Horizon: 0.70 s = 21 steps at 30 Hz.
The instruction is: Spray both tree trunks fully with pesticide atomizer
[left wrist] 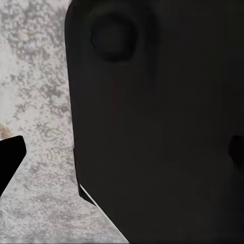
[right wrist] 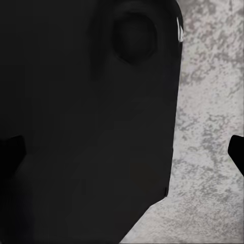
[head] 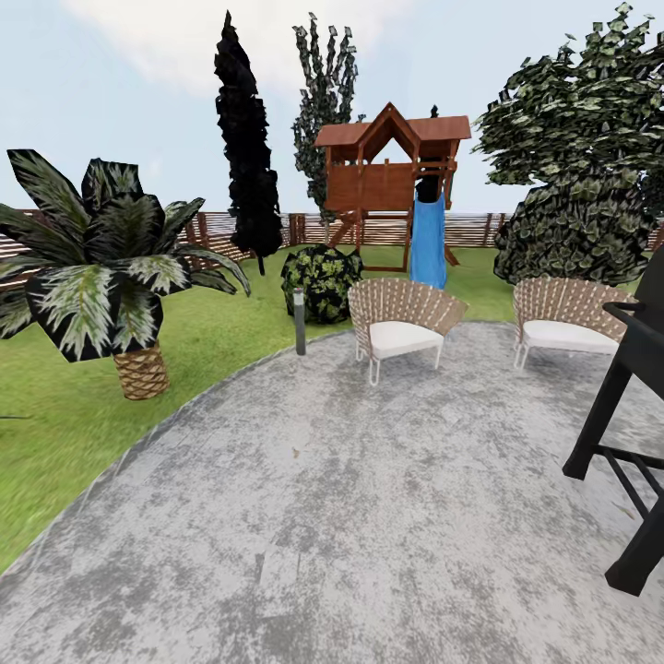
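The jaws of both grippers are seen as dark finger tips at opposite frame edges in each wrist view, spread apart with nothing pinched, above the grey paved patio [head: 350, 516]. The lawn [head: 83, 415] adjoins the patio's left edge. The wooden playset [head: 392, 180] stands before the fence [head: 314, 227].

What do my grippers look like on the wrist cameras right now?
The left gripper and right gripper have plain matte black, angular fingertips with flat faces. No cables, markings or coloured pads can be made out on them.
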{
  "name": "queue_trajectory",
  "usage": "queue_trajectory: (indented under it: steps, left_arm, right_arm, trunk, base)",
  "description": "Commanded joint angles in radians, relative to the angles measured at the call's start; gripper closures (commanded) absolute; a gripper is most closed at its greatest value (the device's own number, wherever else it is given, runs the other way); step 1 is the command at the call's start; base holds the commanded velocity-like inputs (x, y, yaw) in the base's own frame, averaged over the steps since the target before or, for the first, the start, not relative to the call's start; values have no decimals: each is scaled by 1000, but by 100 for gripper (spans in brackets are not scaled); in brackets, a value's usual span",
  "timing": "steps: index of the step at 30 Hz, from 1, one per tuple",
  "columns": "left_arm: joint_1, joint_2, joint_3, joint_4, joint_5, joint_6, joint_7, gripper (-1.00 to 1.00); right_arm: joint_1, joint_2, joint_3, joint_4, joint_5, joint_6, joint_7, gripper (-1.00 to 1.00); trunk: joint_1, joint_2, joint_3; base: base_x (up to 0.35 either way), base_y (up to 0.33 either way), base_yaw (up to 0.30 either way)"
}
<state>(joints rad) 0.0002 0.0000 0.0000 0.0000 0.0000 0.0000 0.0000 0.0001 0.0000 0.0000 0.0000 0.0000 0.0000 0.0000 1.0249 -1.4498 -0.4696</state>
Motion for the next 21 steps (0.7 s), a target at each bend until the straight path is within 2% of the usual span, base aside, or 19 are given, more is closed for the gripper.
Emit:
queue_trajectory:
  steps: [1,6,10,21]
  left_arm:
    - [6,-6,2,-6,3,-6,-3,-100]
    - [34,-32,2,-27,3,-8,-2,-100]
    - [56,-32,2,-27,3,-8,-2,-100]
    - [56,-32,2,-27,3,-8,-2,-100]
  right_arm:
    - [6,1,3,2,-2,-6,2,-100]
    - [14,1,3,2,-2,-6,2,-100]
    - [14,1,3,2,-2,-6,2,-100]
    - [14,1,3,2,-2,-6,2,-100]
  trunk:
    - [0,0,0]
    - [0,0,0]
    - [0,0,0]
    - [0,0,0]
  base:
    - [0,0,0]
    - [0,0,0]
    - [0,0,0]
    - [0,0,0]
